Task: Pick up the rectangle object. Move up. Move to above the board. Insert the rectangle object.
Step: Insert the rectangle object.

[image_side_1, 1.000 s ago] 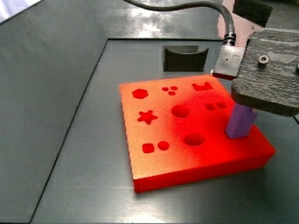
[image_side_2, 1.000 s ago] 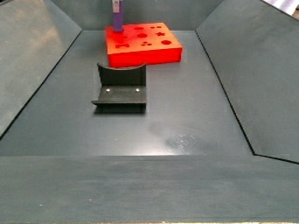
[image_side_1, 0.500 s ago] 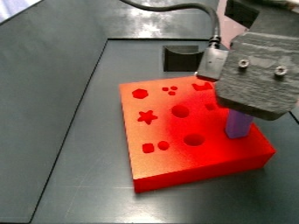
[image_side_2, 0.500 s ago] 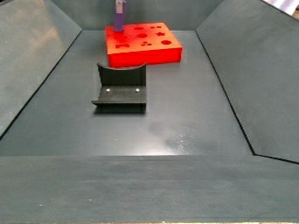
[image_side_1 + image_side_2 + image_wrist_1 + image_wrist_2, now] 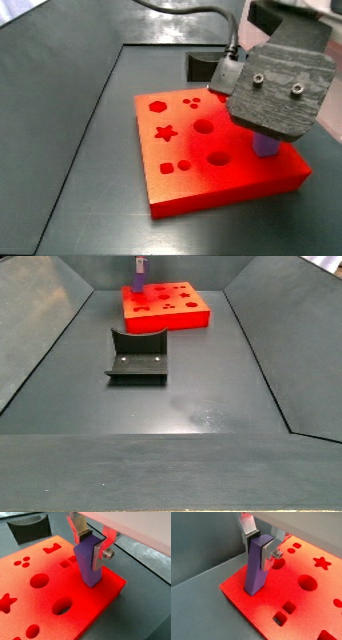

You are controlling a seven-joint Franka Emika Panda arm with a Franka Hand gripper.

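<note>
Your gripper (image 5: 93,543) stands over a corner of the thick red-orange board (image 5: 187,185), its silver fingers (image 5: 268,548) clamping the upright slim purple bar (image 5: 256,567). The dark L-shaped fixture (image 5: 136,356) sits on the floor just beside the board. The sloped grey side walls (image 5: 47,316) bound the floor on both flanks

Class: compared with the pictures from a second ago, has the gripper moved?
Yes. In a side view the gripper has sunk toward the board, hiding more of the purple bar it holds at the board's corner.
</note>
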